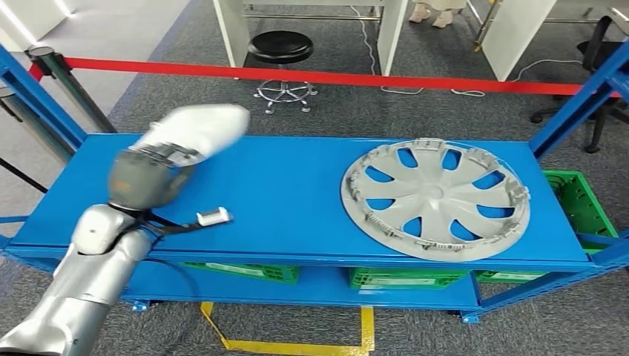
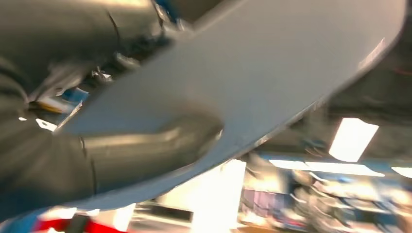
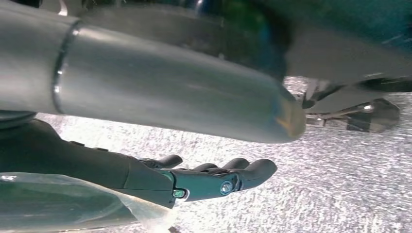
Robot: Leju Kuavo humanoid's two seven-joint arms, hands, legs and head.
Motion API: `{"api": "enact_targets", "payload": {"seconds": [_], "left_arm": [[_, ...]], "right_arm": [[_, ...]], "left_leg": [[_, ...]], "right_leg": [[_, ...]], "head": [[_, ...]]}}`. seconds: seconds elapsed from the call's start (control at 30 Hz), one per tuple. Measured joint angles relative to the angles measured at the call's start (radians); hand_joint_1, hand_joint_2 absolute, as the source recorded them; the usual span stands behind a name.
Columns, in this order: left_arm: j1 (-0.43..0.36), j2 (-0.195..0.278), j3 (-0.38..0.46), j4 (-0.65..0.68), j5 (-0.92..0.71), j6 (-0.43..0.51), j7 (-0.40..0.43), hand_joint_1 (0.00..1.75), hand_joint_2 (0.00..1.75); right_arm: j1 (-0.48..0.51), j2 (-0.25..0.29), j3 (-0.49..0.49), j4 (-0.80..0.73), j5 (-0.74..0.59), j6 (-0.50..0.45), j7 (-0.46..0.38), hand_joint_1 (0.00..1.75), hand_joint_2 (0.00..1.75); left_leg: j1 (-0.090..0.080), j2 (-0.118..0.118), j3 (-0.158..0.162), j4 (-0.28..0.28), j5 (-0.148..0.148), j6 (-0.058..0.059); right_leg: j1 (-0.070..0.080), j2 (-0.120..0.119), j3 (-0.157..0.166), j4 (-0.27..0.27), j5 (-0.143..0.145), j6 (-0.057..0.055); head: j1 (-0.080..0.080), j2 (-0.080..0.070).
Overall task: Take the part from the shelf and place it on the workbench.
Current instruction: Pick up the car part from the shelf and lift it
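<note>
Item: pale grey smooth curved plastic part (image 1: pixel 199 127), gripped by left hand (image 1: pixel 148 174) above blue metal shelf (image 1: pixel 282 200). Right hand (image 3: pixel 214 177) empty, fingers loosely spread. Handling: hold level, withdraw slowly.

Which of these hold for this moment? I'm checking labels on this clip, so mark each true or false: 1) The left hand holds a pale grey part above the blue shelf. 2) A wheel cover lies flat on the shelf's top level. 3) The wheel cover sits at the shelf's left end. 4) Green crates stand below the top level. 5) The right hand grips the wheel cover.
1) True: the left hand holds the pale grey part over the blue shelf.
2) True: the wheel cover lies flat there.
3) False: it sits toward the right end.
4) True: green crates stand below.
5) False: the right hand hangs over the floor, holding nothing.
</note>
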Motion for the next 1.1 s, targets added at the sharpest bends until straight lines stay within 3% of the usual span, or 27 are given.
{"api": "enact_targets", "payload": {"seconds": [0.03,0.17,0.23,0.3,0.33,0.37,0.4,0.47,0.53,0.67,0.73,0.8,0.83,0.87,0.9,0.93,1.0,1.03,1.1], "left_arm": [[0.012,-0.032,0.047,-0.040,0.057,0.000,-0.042,1.75,1.75],[0.102,-0.139,0.118,-0.228,0.358,0.001,-0.116,1.75,1.75],[0.160,-0.165,0.099,-0.339,0.495,0.001,-0.120,1.75,1.75],[0.220,-0.173,0.066,-0.438,0.572,0.001,-0.121,1.75,1.75],[0.252,-0.173,0.047,-0.484,0.594,0.001,-0.122,1.75,1.75],[0.284,-0.172,0.028,-0.527,0.619,0.000,-0.122,1.75,1.75],[0.312,-0.169,0.008,-0.567,0.649,0.000,-0.123,1.75,1.75],[0.356,-0.161,-0.031,-0.632,0.705,0.000,-0.124,1.75,1.75],[0.387,-0.153,-0.061,-0.681,0.727,0.000,-0.125,1.75,1.75],[0.432,-0.137,-0.101,-0.734,0.747,-0.001,-0.125,1.75,1.75],[0.456,-0.128,-0.117,-0.745,0.741,-0.001,-0.125,1.75,1.75],[0.481,-0.122,-0.128,-0.750,0.734,-0.002,-0.125,1.75,1.75],[0.491,-0.120,-0.132,-0.751,0.733,-0.002,-0.125,1.75,1.75],[0.499,-0.117,-0.134,-0.751,0.732,-0.002,-0.125,1.75,1.75],[0.504,-0.115,-0.136,-0.752,0.732,-0.002,-0.125,1.75,1.75],[0.510,-0.113,-0.136,-0.753,0.732,-0.002,-0.125,1.75,1.75],[0.520,-0.109,-0.138,-0.756,0.737,-0.002,-0.125,1.75,1.75],[0.528,-0.107,-0.140,-0.759,0.745,-0.002,-0.125,1.75,1.75],[0.550,-0.101,-0.151,-0.763,0.773,-0.001,-0.125,1.75,1.75]], "right_arm": [[0.001,0.000,0.000,0.000,0.001,-0.004,0.002,0.00,0.00],[0.006,0.004,-0.001,0.000,0.010,-0.037,0.022,0.00,0.00],[0.004,0.009,-0.001,0.000,0.013,-0.050,0.029,0.00,0.00],[0.002,0.012,-0.002,0.000,0.013,-0.055,0.033,0.00,0.00],[0.002,0.013,-0.004,0.000,0.013,-0.056,0.035,0.00,0.00],[0.003,0.014,-0.006,0.000,0.012,-0.057,0.035,0.00,0.00],[0.004,0.013,-0.009,0.000,0.012,-0.056,0.035,0.00,0.00],[0.004,0.013,-0.014,0.000,0.014,-0.051,0.034,0.00,0.00],[0.004,0.012,-0.016,0.000,0.015,-0.044,0.033,0.00,0.00],[0.005,0.009,-0.019,0.000,0.019,-0.040,0.030,0.00,0.00],[0.006,0.007,-0.022,-0.001,0.023,-0.040,0.025,0.00,0.00],[0.007,0.004,-0.024,-0.001,0.026,-0.041,0.021,0.00,0.00],[0.007,0.003,-0.024,-0.001,0.027,-0.041,0.020,0.00,0.00],[0.007,0.001,-0.025,-0.001,0.027,-0.041,0.019,0.00,0.00],[0.007,0.000,-0.025,-0.001,0.028,-0.041,0.019,0.00,0.00],[0.006,-0.001,-0.025,-0.001,0.028,-0.041,0.019,0.00,0.00],[0.003,-0.003,-0.025,-0.001,0.027,-0.042,0.017,0.00,0.00],[0.001,-0.004,-0.026,-0.002,0.026,-0.043,0.014,0.00,0.00],[-0.001,-0.004,-0.031,-0.003,0.023,-0.045,0.005,0.00,0.00]], "left_leg": [[-0.002,0.003,0.000,0.001,-0.001,-0.004],[0.000,0.002,-0.005,0.014,-0.013,-0.018],[0.003,0.000,-0.033,0.086,-0.061,-0.029],[0.007,-0.001,-0.090,0.219,-0.124,-0.037],[0.009,-0.001,-0.111,0.269,-0.141,-0.039],[0.010,-0.001,-0.118,0.286,-0.140,-0.040],[0.012,-0.001,-0.106,0.263,-0.120,-0.040],[0.014,-0.001,-0.043,0.133,-0.055,-0.037],[0.011,-0.002,0.004,0.031,-0.019,-0.031],[0.008,-0.005,0.004,0.007,-0.001,-0.007],[0.012,-0.002,-0.005,0.000,0.013,0.009],[0.011,0.000,-0.026,-0.001,0.027,0.016],[0.010,0.000,-0.038,0.000,0.036,0.017],[0.010,0.000,-0.050,0.000,0.045,0.016],[0.010,0.000,-0.062,0.001,0.054,0.015],[0.010,-0.001,-0.073,0.002,0.063,0.013],[0.009,-0.002,-0.092,0.004,0.081,0.004],[0.008,-0.002,-0.098,0.005,0.090,-0.002],[0.007,-0.001,-0.102,0.004,0.107,-0.015]], "right_leg": [[0.001,0.000,0.020,-0.037,0.008,-0.003],[0.001,-0.003,0.031,-0.054,0.006,-0.017],[-0.003,-0.005,0.036,-0.060,0.008,-0.027],[-0.003,-0.005,0.038,-0.059,0.007,-0.032],[-0.003,-0.005,0.038,-0.057,0.007,-0.032],[-0.003,-0.006,0.038,-0.056,0.007,-0.032],[-0.003,-0.005,0.038,-0.055,0.007,-0.032],[-0.002,-0.005,0.038,-0.052,0.007,-0.030],[0.001,-0.006,0.034,-0.048,0.007,-0.022],[0.000,-0.008,0.026,-0.046,0.006,0.002],[-0.002,-0.007,0.003,0.007,-0.050,0.011],[-0.003,-0.007,-0.041,0.134,-0.139,0.016],[-0.004,-0.007,-0.057,0.195,-0.170,0.018],[-0.004,-0.007,-0.059,0.228,-0.179,0.019],[-0.003,-0.007,-0.042,0.225,-0.166,0.019],[-0.004,-0.007,-0.006,0.185,-0.138,0.018],[-0.003,-0.007,0.102,0.036,-0.097,0.014],[-0.002,-0.005,0.145,-0.028,-0.093,0.011],[0.002,-0.003,0.173,-0.087,-0.102,0.004]], "head": [[-0.001,0.000],[-0.001,0.000],[-0.004,0.000],[-0.006,0.000],[-0.006,0.000],[-0.006,0.000],[-0.006,0.000],[-0.006,0.000],[-0.006,0.000],[-0.005,0.000],[-0.003,0.000],[-0.001,0.000],[-0.001,0.000],[-0.001,0.000],[-0.001,0.000],[-0.001,0.000],[-0.001,0.000],[-0.001,0.000],[-0.001,0.000]]}}
